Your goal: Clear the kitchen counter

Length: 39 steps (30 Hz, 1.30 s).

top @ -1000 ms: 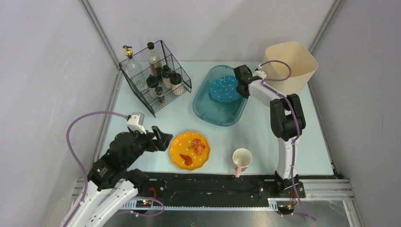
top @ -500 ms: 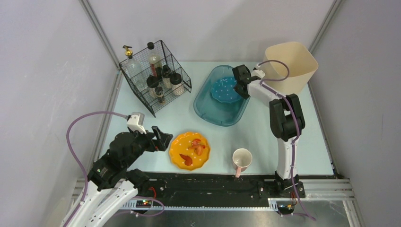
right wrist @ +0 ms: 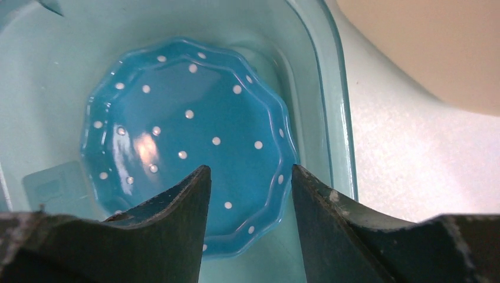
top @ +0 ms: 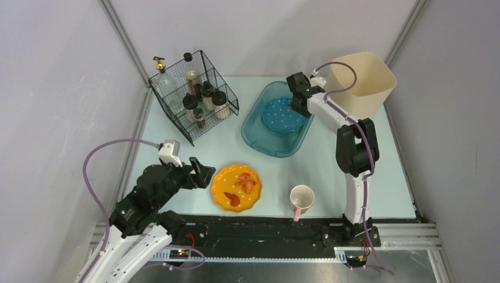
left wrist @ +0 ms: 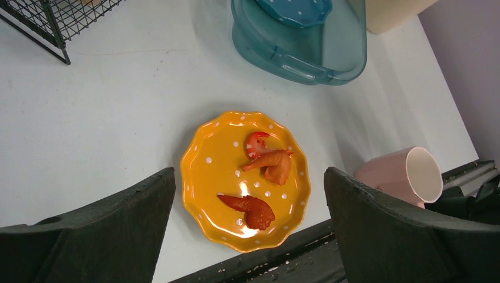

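One plate cleared: right gripper (right wrist: 250, 171), fingers just parted, released the blue dotted plate (right wrist: 188, 135) into the teal tub (top: 262, 135) near the kitchen counter's (top: 233, 147) far edge; left gripper (left wrist: 249, 174) waits wide open.

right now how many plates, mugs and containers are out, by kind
plates: 2 (orange polka-dot plate, blue polka-dot plate lying in the tub)
mugs: 1 (pink mug)
containers: 3 (teal tub, black wire basket, cream bin)
total on the kitchen counter: 6
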Motion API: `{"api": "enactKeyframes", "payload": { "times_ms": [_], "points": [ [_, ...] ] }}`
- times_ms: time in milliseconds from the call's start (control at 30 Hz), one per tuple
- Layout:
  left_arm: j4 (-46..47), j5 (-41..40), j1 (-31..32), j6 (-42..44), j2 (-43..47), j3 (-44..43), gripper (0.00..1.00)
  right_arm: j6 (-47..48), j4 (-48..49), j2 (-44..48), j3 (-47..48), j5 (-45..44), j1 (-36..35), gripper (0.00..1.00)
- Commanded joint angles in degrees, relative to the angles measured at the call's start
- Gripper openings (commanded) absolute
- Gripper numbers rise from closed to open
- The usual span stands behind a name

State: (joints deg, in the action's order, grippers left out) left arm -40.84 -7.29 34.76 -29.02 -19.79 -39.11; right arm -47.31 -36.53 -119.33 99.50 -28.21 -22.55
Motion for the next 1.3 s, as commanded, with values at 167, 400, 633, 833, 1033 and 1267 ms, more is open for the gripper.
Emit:
{"api": "enactKeyframes", "payload": {
  "times_ms": [167,400,633,833,1033,1267],
  "points": [
    [1.8,-0.1,0.5,-0.2,-0.3,0.3,1.00,10.5,-1.9,9.7,2.4,1.7,-2.8,0.57],
    [1.8,0.0,0.5,-0.2,0.0,0.2,1.00,16.1,3.0,22.0,-7.7,8.3,-10.9,0.59],
    [1.7,0.2,0.6,-0.1,0.5,0.2,1.00,17.6,2.7,31.2,-16.1,13.6,-18.6,0.58],
    [1.8,-0.8,0.5,-0.3,2.1,0.3,0.98,16.5,0.1,34.4,-21.1,12.7,-28.4,0.58],
    [1.8,-1.0,0.5,-0.4,2.3,0.3,0.98,15.0,0.6,33.7,-25.0,15.2,-34.6,0.57],
    [1.7,-1.3,0.5,-0.4,2.1,0.4,0.98,8.5,6.2,34.1,-35.3,18.8,-37.1,0.54]
  ]
}}
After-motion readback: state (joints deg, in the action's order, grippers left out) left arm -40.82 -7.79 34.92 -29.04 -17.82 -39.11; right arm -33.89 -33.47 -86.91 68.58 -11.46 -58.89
